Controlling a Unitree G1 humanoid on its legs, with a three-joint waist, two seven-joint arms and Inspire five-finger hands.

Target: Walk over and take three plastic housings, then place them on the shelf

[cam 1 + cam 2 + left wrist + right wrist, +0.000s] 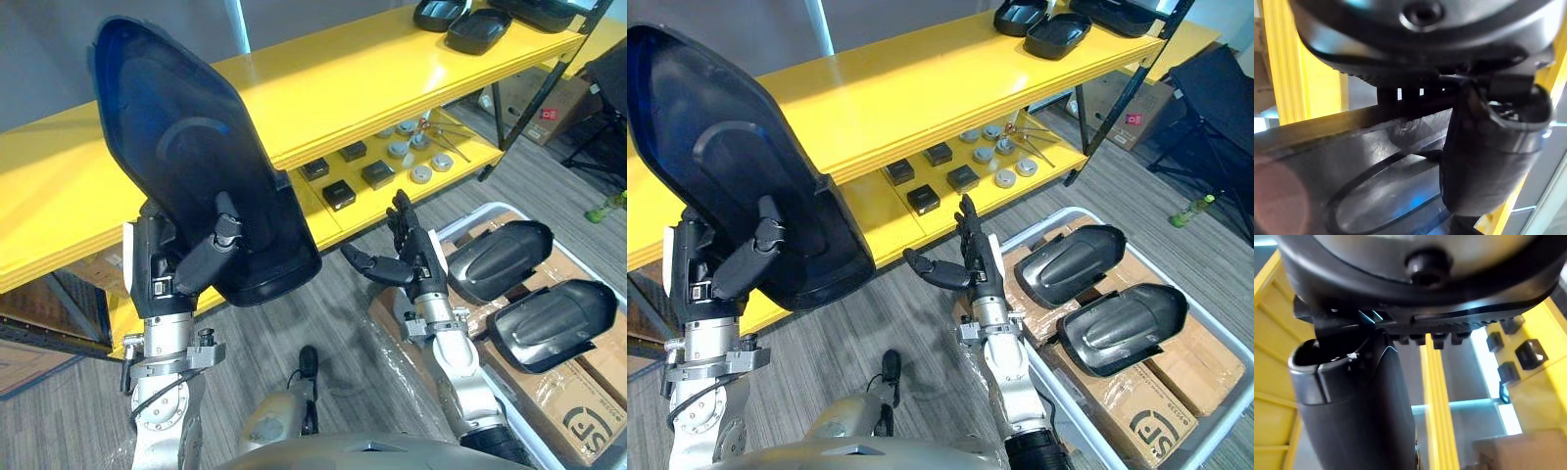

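Closest to us, the left hand (pixel 167 264) pinches the bottom of a big black plastic housing (pixel 186 147), with its thumb pressed on the hollow inside. It holds the housing standing up tall (I think so it can get over the shelf edge without bumping).

To the right, the right hand (pixel 419 257) holds nothing. Its fingers are straight and its thumb is spread wide, maybe ready to steady the load.

Just right of that hand is a white bin (pixel 470 217). One spare housing (pixel 500 257) and another spare housing (pixel 554 323) lie there on cardboard boxes (pixel 578 401), easy to reach.

Farther off stands the yellow shelf (pixel 372 78). Its low board has small black boxes (pixel 339 194) and grey round parts (pixel 421 173). Its top board has bare room beside the held housing, and far right some dark housings (pixel 478 29) rest there
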